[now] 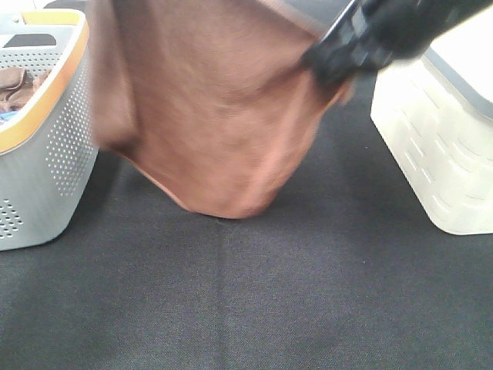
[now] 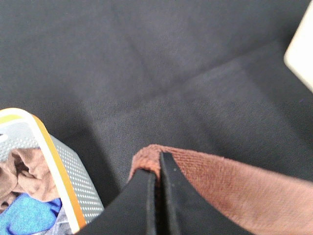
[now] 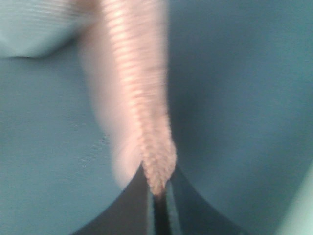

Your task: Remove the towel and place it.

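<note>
Your high camera looks steeply down on the dark tabletop (image 1: 308, 308), while both wrist cameras sight closely along the left claw (image 2: 157, 164) and right claw (image 3: 157, 183) at the towel (image 1: 216, 116) all three share.

Both are clamped! The left gripper (image 2: 157, 166) has its jaws pressed together on a corner of the towel (image 2: 230, 188). The right gripper (image 3: 157, 188) pinches another edge, jaws closed, and its dark, blurred arm (image 1: 416, 23) is held high, angling in from the right.
</note>
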{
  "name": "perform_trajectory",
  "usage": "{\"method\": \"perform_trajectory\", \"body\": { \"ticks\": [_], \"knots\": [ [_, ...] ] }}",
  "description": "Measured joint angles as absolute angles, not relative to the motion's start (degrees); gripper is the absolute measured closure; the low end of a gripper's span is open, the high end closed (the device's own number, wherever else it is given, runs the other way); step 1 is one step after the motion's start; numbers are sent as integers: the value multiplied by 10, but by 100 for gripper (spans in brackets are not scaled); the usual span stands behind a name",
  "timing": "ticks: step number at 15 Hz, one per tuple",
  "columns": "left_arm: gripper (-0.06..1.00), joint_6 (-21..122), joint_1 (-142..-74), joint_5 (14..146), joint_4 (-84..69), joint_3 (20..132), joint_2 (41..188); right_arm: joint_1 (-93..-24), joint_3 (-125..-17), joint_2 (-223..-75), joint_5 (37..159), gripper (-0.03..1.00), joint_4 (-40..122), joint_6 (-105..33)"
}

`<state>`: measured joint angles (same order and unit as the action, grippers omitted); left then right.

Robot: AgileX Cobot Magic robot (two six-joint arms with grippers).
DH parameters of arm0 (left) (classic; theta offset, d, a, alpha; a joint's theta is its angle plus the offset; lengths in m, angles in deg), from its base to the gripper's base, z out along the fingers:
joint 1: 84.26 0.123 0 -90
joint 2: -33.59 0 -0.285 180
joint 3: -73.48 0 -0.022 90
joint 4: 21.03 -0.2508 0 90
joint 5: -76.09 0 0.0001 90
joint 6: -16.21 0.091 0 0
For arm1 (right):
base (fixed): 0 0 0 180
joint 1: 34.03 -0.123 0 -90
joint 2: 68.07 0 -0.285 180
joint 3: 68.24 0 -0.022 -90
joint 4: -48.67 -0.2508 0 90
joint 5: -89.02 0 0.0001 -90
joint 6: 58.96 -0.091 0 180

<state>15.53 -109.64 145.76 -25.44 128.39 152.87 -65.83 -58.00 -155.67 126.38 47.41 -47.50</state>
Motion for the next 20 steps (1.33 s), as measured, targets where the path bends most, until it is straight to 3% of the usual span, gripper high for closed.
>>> {"method": "perform_trajectory", "body": {
  "ticks": [4, 9, 11, 16, 20],
  "knots": [
    [94, 155, -1096, 1428, -294, 1284, 1556, -658, -645, -1582, 1270, 97, 628, -553],
    [94, 132, -1096, 1285, -409, 1284, 1600, -631, -786, -1741, 1261, 97, 820, -613],
    [94, 128, -1094, 1229, -440, 1284, 1623, -596, -841, -1788, 1225, 97, 837, -646],
    [94, 49, -1029, 1028, -442, 1284, 1704, -509, -899, -1880, 945, 97, 842, -654],
    [94, 6, -1029, 1083, -367, 1284, 1757, -489, -899, -1938, 993, 97, 775, -658]
  ]
}}
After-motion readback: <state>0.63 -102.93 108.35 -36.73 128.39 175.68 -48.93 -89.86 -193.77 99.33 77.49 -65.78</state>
